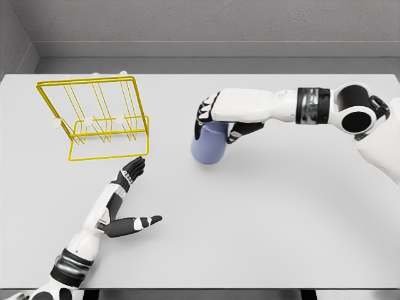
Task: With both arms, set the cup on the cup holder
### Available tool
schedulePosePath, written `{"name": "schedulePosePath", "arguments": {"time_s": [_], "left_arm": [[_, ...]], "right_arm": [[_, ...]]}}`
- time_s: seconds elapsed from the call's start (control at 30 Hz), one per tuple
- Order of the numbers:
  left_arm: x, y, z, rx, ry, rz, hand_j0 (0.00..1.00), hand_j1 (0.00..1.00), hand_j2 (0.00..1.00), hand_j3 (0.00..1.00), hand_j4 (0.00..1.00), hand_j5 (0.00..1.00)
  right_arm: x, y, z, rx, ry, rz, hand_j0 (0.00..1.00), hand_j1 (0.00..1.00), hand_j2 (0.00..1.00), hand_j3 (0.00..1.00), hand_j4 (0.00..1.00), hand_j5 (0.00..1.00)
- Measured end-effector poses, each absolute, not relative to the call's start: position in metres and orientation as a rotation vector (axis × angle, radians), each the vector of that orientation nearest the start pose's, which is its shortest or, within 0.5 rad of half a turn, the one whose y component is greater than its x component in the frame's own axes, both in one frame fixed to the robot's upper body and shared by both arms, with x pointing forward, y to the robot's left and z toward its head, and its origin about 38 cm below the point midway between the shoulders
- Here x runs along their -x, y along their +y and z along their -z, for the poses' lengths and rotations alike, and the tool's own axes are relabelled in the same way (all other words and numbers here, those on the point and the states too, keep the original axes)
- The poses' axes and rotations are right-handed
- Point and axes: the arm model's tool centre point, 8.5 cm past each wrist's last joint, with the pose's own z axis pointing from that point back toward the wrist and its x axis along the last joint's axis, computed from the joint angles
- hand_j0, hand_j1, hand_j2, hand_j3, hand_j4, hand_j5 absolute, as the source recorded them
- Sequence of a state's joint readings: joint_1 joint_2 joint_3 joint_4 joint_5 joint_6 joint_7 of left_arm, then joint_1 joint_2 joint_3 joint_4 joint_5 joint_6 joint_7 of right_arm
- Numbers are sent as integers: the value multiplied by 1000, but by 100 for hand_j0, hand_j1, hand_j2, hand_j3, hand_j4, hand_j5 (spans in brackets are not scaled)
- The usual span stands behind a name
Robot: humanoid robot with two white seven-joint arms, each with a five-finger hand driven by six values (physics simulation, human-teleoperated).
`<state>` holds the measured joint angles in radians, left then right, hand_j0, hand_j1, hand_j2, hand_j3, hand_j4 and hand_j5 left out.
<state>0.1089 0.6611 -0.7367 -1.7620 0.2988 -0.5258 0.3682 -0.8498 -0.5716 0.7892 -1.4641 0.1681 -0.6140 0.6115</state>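
Right hand (pixel 226 119) fingers wrapped around the cup (pixel 209 145) mid-desk (pixel 281 219); left hand (pixel 125 200) fingers spread, empty, near the yellow cup holder (pixel 94 119).

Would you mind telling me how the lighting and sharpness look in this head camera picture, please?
Head view: even, diffuse light with no glare on the table; only a faint soft shadow under the cup in the right hand; the yellow cup holder wires and the open left hand are crisp, without motion blur.

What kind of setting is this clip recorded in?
Likely a simulated tabletop test scene: a plain white table against grey walls, holding only a yellow wire cup holder and a blue cup.
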Motion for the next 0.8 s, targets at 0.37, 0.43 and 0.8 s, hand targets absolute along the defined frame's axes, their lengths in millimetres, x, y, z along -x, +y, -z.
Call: {"name": "schedulePosePath", "arguments": {"time_s": [0.37,0.43,0.8], "left_arm": [[-249,228,-61,274,-1733,420,100,100,100,100,100,100],[-248,229,-61,273,-1731,420,100,100,100,100,100,100],[-246,228,-59,277,-1727,412,100,100,100,100,100,100]], "right_arm": [[-438,-139,-253,7,2189,2690,55,55,55,55,55,55],[-438,-137,-252,10,2188,2686,55,55,55,55,55,55],[-433,-116,-248,42,2162,2666,55,55,55,55,55,55]]}}
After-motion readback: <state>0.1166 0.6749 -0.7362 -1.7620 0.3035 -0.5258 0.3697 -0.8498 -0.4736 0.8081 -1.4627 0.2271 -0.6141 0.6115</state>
